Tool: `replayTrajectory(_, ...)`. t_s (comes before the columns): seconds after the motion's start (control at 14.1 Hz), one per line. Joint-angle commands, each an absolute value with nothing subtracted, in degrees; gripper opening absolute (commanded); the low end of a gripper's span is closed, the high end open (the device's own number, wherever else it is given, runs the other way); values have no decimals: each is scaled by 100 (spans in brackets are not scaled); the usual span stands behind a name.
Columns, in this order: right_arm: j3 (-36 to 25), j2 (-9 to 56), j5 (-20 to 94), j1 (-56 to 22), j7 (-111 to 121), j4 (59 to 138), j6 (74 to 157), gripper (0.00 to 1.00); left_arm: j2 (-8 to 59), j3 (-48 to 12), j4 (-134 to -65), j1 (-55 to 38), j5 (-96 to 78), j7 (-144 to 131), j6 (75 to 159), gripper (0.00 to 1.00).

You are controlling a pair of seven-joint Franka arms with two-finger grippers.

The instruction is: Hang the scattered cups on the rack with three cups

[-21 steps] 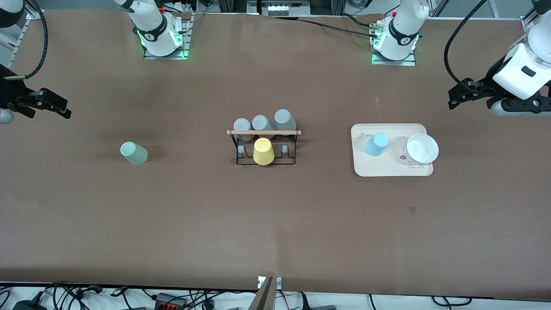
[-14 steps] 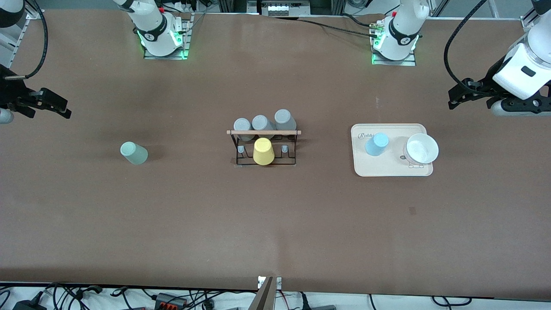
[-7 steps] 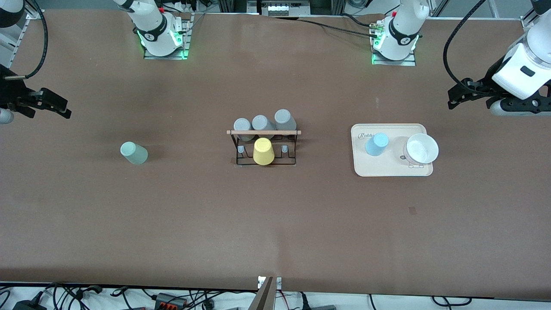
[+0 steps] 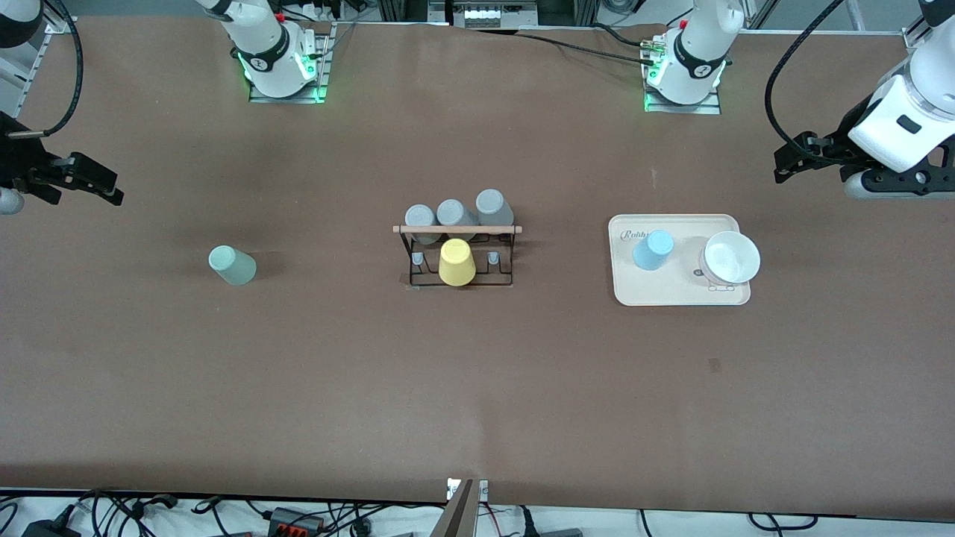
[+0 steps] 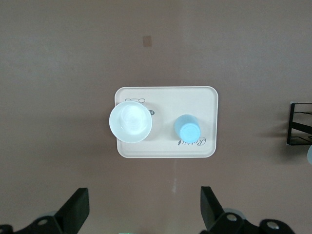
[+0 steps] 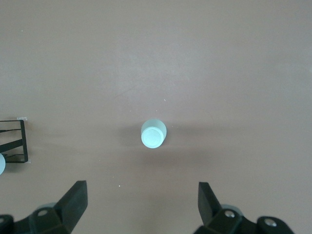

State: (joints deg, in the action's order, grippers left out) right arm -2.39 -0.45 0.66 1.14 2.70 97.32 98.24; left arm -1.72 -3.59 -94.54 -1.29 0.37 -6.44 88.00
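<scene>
With both the left gripper and right gripper held apart and empty, no cup is yet grasped; a descent onto the mint cup or blue cup is called for.

bare table rings the mint cup; a white bowl crowds the blue cup.

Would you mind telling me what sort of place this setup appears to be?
Most likely a robotics lab: two arm bases bolted to a brown table, cables and power strips along its edge, and staged props such as the rack and beige tray.
</scene>
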Motion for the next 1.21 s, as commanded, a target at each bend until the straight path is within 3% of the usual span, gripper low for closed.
replayTrajectory(0.0, -185, -88, 35, 167, 273, 9747, 9791, 100, -1, -378, -9299, -210, -9, -607, 8404, 100)
replayTrajectory(0.14, -185, -88, 35, 167, 281, 9747, 9782, 100, 105, -378, -9351, -325, 0, -554, 7799, 100)
replayTrajectory(0.35, -185, -79, 35, 167, 281, 9747, 9791, 100, 377, -387, -9553, -430, -17, -545, 8031, 100)
replayTrajectory(0.92, -193, -88, 44, 176, 272, 9738, 9791, 100, 343, -949, -12301, -439, 26, -633, 12361, 100)
replayTrajectory(1.14, -193, -88, 44, 176, 272, 9738, 9774, 100, 657, -949, -12971, -405, 35, -633, 13725, 100)
